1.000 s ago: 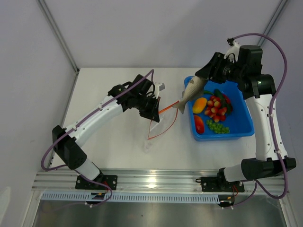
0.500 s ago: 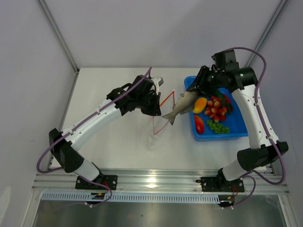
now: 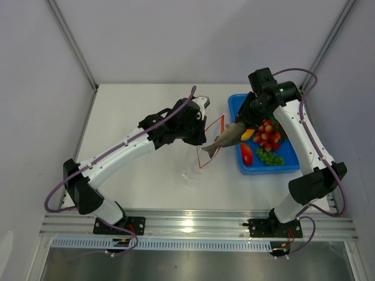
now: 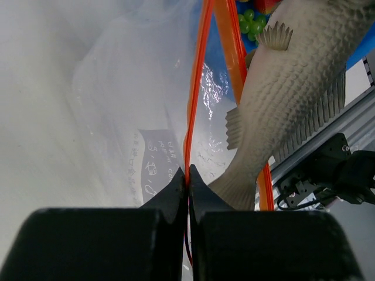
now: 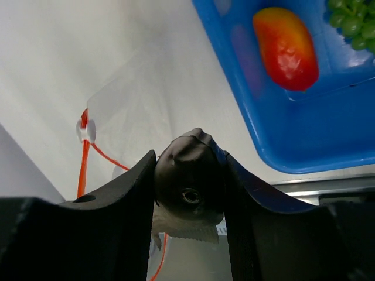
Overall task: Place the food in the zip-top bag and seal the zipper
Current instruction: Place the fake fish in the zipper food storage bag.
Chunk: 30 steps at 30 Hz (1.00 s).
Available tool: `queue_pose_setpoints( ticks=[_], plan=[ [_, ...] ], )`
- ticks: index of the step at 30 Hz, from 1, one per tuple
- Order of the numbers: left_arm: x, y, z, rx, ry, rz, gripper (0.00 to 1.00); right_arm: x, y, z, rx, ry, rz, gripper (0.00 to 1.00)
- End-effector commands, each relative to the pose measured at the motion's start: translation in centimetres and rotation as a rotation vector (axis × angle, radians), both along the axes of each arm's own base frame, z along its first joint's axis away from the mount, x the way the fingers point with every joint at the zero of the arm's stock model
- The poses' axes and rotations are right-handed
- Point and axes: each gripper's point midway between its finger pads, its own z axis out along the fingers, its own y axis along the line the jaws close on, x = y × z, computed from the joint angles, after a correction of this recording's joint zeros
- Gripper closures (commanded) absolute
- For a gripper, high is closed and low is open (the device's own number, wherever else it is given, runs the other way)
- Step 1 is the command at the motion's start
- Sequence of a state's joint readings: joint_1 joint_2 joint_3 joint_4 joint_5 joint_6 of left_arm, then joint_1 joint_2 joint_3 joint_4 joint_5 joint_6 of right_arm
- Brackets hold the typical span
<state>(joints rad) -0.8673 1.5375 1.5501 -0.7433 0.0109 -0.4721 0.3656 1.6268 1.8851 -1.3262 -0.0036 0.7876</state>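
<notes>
My right gripper (image 3: pixel 242 125) is shut on the grey fish (image 3: pixel 225 138) by its head (image 5: pixel 190 184) and holds it slanting, tail down, at the open mouth of the clear zip-top bag (image 3: pixel 199 158). My left gripper (image 3: pixel 202 130) is shut on the orange-red zipper strip (image 4: pixel 193 111) and holds the bag up off the table, mouth open. In the left wrist view the fish (image 4: pixel 287 99) hangs with its tail between the two strips. Mangoes, cherry tomatoes (image 3: pixel 268 136) and grapes (image 3: pixel 269 157) lie in the blue tub (image 3: pixel 293 163).
The blue tub also shows in the right wrist view (image 5: pixel 293 140) with a red-orange mango (image 5: pixel 285 47) inside. The white table (image 3: pixel 129 117) lies under the bag, with walls at left, back and right. The rail (image 3: pixel 193 222) runs along the near edge.
My right gripper has carried the fish left and down from above the tub to the bag's mouth. My left gripper has moved right and turned the bag's mouth toward the fish.
</notes>
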Motion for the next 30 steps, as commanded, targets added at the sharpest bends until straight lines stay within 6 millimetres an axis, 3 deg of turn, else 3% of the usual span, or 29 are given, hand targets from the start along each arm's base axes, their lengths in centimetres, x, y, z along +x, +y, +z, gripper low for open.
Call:
queue_pose_setpoints(
  ticks=[1, 8, 14, 24, 30],
  plan=[
    [0.8, -0.4, 1.0, -0.023, -0.053, 0.047, 1.00, -0.4, -1.8, -0.1, -0.118, 0.004, -0.062, 1.00],
    [1.3, -0.9, 1.1, 0.022, -0.065, 0.067, 0.99, -0.8, -0.3, 0.7, -0.172, -0.018, -0.006, 1.00],
    [1.9, -1.7, 1.3, 0.077, -0.110, 0.085, 0.99, -1.2, 1.4, 0.8, -0.116, -0.007, 0.020, 1.00],
    [2.1, -2.8, 0.5, 0.112, -0.124, 0.085, 1.00, -2.1, 1.6, -0.5, -0.157, 0.051, 0.041, 0.97],
    [2.3, -2.5, -0.6, 0.162, -0.113, 0.097, 0.99, -2.6, 0.4, 0.6, -0.209, 0.018, 0.044, 0.98]
  ],
)
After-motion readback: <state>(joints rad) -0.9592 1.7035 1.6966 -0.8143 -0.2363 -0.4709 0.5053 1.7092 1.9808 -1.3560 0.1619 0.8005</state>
